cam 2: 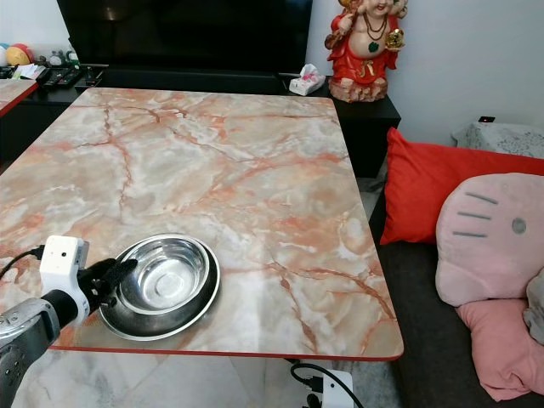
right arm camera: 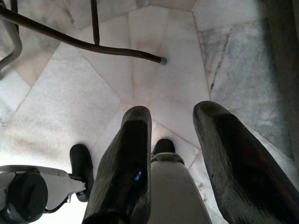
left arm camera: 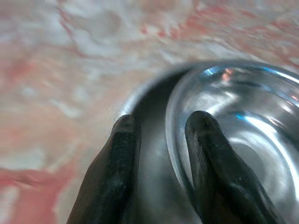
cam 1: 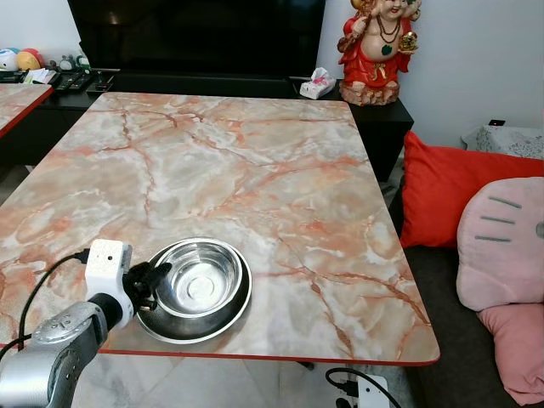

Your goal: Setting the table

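1. Steel bowl (cam 1: 201, 280) is sitting nested in a wider steel dish (cam 1: 174, 323) at the lower left of the frame, near the worktop's (cam 1: 255, 170) front edge.
2. Left gripper (cam 1: 150, 285) is straddling the bowl's rim, jaws slightly parted, 1 finger inside and 1 outside, probably for lifting it.
3. Right gripper (right arm camera: 175, 140) is hanging idle over the floor (right arm camera: 154, 84), jaws apart and holding nothing.

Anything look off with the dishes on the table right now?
Nothing damaged or spilled. The steel bowl sits nested in the steel plate, pushed toward the plate's far edge rather than centred. The stack is close to the table's near edge. The left tool straddles the bowl's rim.
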### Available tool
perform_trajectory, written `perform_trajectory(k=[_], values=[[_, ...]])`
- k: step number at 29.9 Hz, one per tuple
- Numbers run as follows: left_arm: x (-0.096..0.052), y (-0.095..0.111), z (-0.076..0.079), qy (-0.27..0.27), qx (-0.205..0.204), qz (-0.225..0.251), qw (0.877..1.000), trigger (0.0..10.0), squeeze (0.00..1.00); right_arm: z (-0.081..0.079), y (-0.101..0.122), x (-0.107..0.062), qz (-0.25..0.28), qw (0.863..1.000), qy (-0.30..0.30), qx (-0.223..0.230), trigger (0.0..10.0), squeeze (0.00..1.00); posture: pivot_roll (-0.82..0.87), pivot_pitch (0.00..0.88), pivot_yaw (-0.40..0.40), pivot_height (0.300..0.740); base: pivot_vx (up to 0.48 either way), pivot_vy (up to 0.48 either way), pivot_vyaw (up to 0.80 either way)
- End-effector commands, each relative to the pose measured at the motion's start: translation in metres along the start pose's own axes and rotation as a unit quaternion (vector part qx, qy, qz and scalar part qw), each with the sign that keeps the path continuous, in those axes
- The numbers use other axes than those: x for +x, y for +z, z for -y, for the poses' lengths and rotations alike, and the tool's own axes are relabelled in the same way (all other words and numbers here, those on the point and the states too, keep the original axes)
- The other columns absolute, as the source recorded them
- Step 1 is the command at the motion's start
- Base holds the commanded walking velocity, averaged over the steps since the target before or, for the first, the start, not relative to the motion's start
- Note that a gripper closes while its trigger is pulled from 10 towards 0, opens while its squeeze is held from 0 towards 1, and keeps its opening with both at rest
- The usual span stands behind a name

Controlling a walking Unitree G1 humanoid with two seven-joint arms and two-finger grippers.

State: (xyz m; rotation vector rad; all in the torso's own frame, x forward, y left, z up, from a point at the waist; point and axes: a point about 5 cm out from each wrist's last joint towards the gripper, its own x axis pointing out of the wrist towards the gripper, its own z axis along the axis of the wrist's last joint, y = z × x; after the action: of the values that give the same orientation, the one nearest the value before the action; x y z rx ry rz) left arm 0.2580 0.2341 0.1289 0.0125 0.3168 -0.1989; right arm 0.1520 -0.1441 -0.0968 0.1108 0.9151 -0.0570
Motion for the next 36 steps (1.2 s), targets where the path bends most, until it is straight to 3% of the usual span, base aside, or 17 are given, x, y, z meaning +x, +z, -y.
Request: perform_trajectory(k=[1,4,6,7,8,9,11,13,16,20,25,31,36], values=[[0.001,0.007,-0.005,0.017,0.020,0.013,1.000,10.0,0.00,0.001,0.000,0.000,-0.004,1.000,-0.001,-0.002,10.0,0.00,0.13,0.016,-0.050,0.740,0.000,0.000,0.00],[0.002,0.013,-0.005,0.025,0.041,0.031,0.998,10.0,0.00,0.001,0.000,0.000,-0.004,1.000,-0.001,-0.002,10.0,0.00,0.13,0.016,-0.050,0.740,0.000,0.000,0.00],[0.002,0.028,-0.005,0.040,0.069,0.084,0.993,10.0,0.00,0.001,0.000,0.000,-0.003,1.000,-0.001,0.000,10.0,0.00,0.12,0.015,-0.050,0.740,0.000,0.000,0.00],[0.002,0.028,-0.005,0.040,0.069,0.084,0.993,10.0,0.00,0.001,0.000,0.000,-0.003,1.000,-0.001,0.000,10.0,0.00,0.12,0.015,-0.050,0.740,0.000,0.000,0.00],[0.001,0.035,-0.004,0.048,0.095,0.107,0.989,10.0,0.00,0.001,0.000,0.000,-0.003,1.000,-0.001,0.000,10.0,0.00,0.13,0.015,-0.052,0.740,0.000,0.000,0.00],[0.001,0.045,-0.001,0.074,0.139,0.149,0.976,10.0,0.00,0.001,0.000,0.000,-0.003,1.000,-0.002,0.000,10.0,0.00,0.13,0.015,-0.051,0.740,0.000,0.000,0.00],[0.001,0.048,0.002,0.088,0.162,0.171,0.968,10.0,0.00,0.001,0.000,0.000,-0.002,1.000,-0.003,0.000,10.0,0.00,0.12,0.016,-0.052,0.740,0.000,0.000,0.00],[0.003,0.053,0.019,0.082,0.199,0.209,0.954,10.0,0.00,0.002,0.001,0.000,0.002,1.000,-0.010,0.003,10.0,0.00,0.12,0.014,-0.053,0.740,0.000,0.000,0.00],[0.010,0.056,0.039,0.061,0.200,0.237,0.949,10.0,0.00,0.002,0.001,0.000,0.005,1.000,-0.016,0.004,10.0,0.00,0.12,0.010,-0.051,0.740,0.000,0.000,0.00],[0.024,0.050,0.061,0.026,0.161,0.243,0.956,10.0,0.00,0.002,0.001,0.000,0.009,1.000,-0.027,0.007,10.0,0.00,0.11,0.002,-0.047,0.740,0.000,0.000,0.00],[0.035,0.047,0.073,0.002,0.145,0.250,0.957,10.0,0.00,0.003,0.001,-0.001,0.012,0.999,-0.044,0.008,10.0,0.00,0.07,0.000,-0.034,0.740,0.000,0.000,0.00],[0.045,0.048,0.080,-0.015,0.158,0.261,0.952,10.0,0.00,0.005,0.001,-0.001,0.014,0.997,-0.069,0.008,10.0,0.00,0.03,0.000,-0.009,0.740,0.000,0.000,0.00],[0.053,0.049,0.083,-0.030,0.156,0.263,0.951,10.0,0.00,0.071,-0.002,-0.016,0.062,0.988,-0.138,0.017,10.0,0.00,-0.01,0.000,0.015,0.740,0.000,0.000,0.00]])
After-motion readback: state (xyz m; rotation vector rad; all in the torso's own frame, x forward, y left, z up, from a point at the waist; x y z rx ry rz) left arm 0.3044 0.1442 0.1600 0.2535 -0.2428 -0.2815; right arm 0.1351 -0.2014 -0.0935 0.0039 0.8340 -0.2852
